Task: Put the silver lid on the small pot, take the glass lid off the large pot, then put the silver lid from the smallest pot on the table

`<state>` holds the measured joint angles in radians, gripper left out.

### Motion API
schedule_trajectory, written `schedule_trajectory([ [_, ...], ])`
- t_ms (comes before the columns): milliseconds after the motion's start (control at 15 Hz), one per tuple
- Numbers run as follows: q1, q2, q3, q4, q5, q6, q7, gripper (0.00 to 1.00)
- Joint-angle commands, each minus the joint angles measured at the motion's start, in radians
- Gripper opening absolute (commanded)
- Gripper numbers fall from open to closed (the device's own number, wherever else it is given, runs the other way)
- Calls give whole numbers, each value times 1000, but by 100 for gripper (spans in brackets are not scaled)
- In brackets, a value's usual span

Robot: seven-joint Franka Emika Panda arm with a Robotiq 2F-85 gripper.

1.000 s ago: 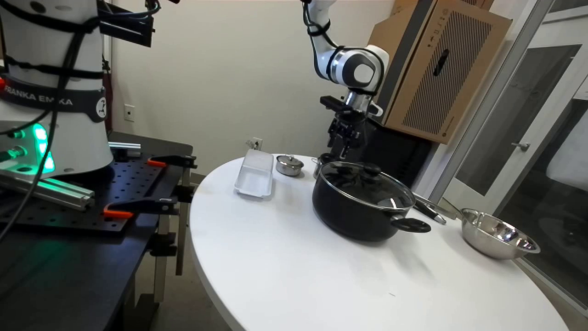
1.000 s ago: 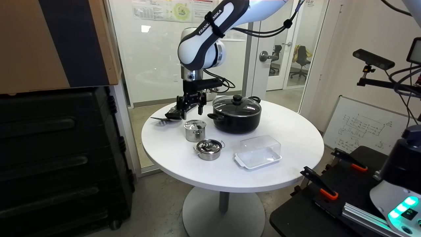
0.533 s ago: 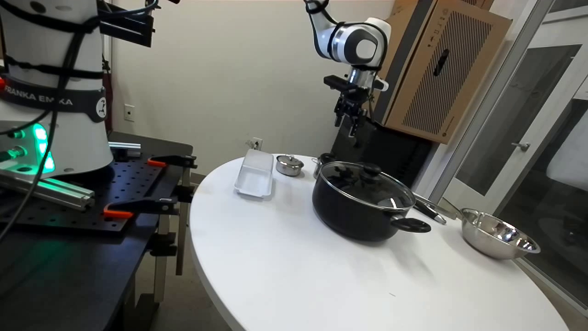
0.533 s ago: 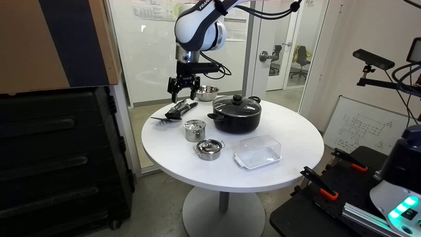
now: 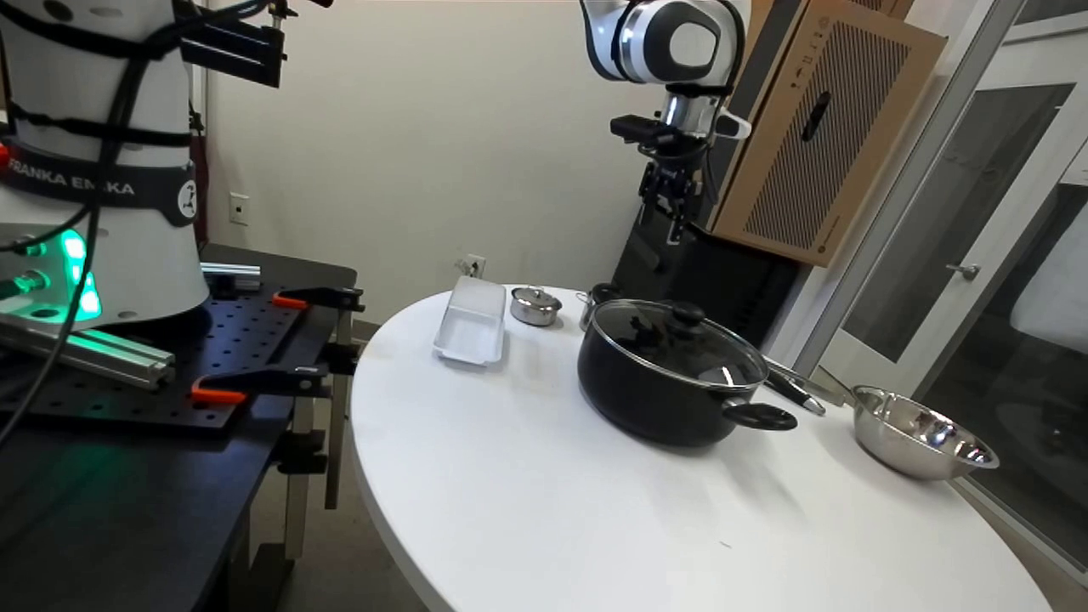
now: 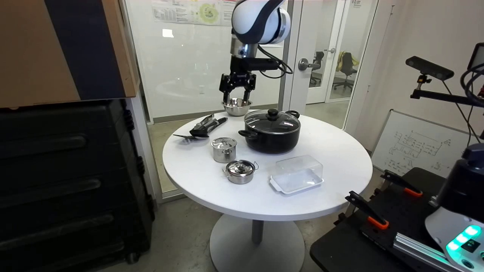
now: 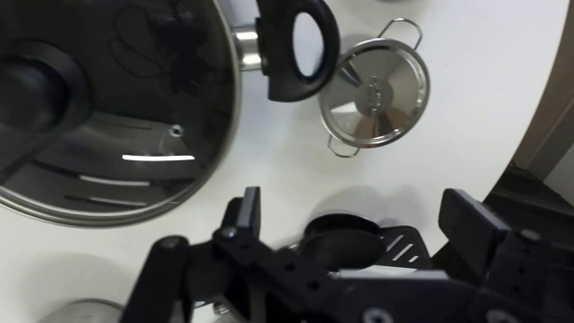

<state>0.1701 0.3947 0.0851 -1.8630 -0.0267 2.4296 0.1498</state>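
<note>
My gripper [image 6: 236, 97] is open and empty, raised over the back of the table; it also hangs high in an exterior view [image 5: 659, 223]. In the wrist view, the gripper [image 7: 353, 204] has its jaws wide apart. The large black pot [image 6: 270, 142] stands with its glass lid [image 6: 259, 121] on; the lid fills the left of the wrist view [image 7: 148, 94]. A taller silver pot [image 6: 224, 154] has a silver lid [image 6: 224, 142] on. The smaller, shorter silver pot [image 6: 241, 178] also has its silver lid [image 6: 238, 166] on.
Black utensils [image 6: 206, 127] lie at the table's far edge, below the jaws in the wrist view [image 7: 343, 249]. A steel bowl [image 6: 237, 110] stands behind them. A clear-covered white dish [image 6: 297, 181] stands in front. A large cardboard box [image 5: 833, 136] stands beside the arm.
My gripper has risen from low behind the large pot and moved across toward the steel bowl, staying open. The pots and lids have not moved.
</note>
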Motion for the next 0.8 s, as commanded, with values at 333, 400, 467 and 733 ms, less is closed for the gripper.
schedule_trajectory([
  [333,-141,-227,-86,-324,55,102,17,100],
  [400,-153,-224,-95,-327,56,100,16,100],
  [467,-161,-226,-101,-333,55,100,15,100],
  [733,-173,-173,-109,-291,59,104,19,100],
])
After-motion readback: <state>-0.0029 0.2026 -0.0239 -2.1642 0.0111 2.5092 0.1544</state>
